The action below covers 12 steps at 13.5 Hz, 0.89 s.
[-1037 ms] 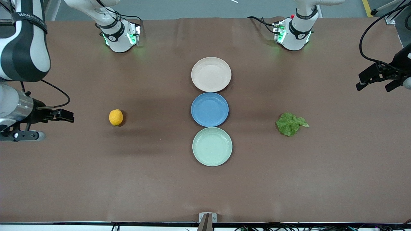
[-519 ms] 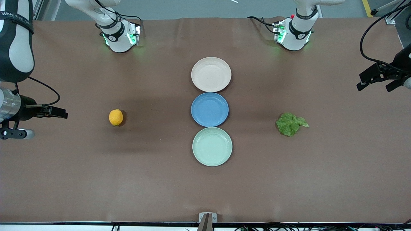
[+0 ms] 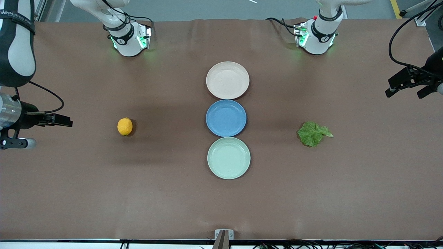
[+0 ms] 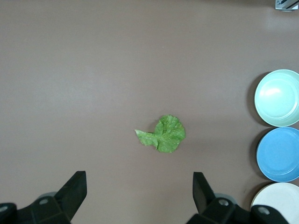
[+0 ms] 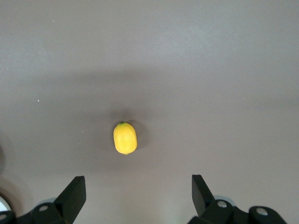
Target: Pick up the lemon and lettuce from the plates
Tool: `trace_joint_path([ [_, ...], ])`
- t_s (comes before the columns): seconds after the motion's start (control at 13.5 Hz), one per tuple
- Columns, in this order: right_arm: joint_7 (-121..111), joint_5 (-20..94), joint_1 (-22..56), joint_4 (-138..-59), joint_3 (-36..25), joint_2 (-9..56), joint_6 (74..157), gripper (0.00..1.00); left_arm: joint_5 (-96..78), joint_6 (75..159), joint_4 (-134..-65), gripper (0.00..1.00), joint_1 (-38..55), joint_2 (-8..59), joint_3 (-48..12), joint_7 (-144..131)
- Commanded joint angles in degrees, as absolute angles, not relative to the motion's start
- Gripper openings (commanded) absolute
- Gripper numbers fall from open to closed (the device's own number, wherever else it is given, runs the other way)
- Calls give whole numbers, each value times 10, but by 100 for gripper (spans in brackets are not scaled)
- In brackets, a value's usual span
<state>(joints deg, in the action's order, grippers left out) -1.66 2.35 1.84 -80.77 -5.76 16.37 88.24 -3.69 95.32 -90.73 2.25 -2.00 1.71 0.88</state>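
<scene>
Lying on bare table (image 3: 104,193) apart from the empty beige plate (image 3: 227,80) and mint plate (image 3: 228,158), lemon (image 3: 125,126) and lettuce (image 3: 312,133) have not been removed, with right gripper (image 3: 57,120) and left gripper (image 3: 408,84) hovering wide open and empty near the table's ends.

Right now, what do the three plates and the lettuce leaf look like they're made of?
The beige-pink plate, blue plate and mint green plate look like matte plastic or a similar composite: flat uniform colour, soft sheen, thin rims. The lettuce could be real or an imitation leaf; its crinkled veins and ragged edge don't settle it.
</scene>
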Motion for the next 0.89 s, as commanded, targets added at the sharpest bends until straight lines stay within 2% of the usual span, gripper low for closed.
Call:
trace_joint_path([
  [0.0,-26,30,-7,-849,-33,121,894,100,-29,940,-890,100,16,-15,11,18],
  [0.22,-27,28,-7,-886,-33,92,916,100,-29,940,-890,100,16,-15,11,18],
  [0.59,-28,25,4,-998,-33,16,977,100,-29,940,-890,100,16,-15,11,19],
  [0.81,-28,25,4,-1023,-33,-10,984,100,-29,940,-890,100,18,-15,10,22],
])
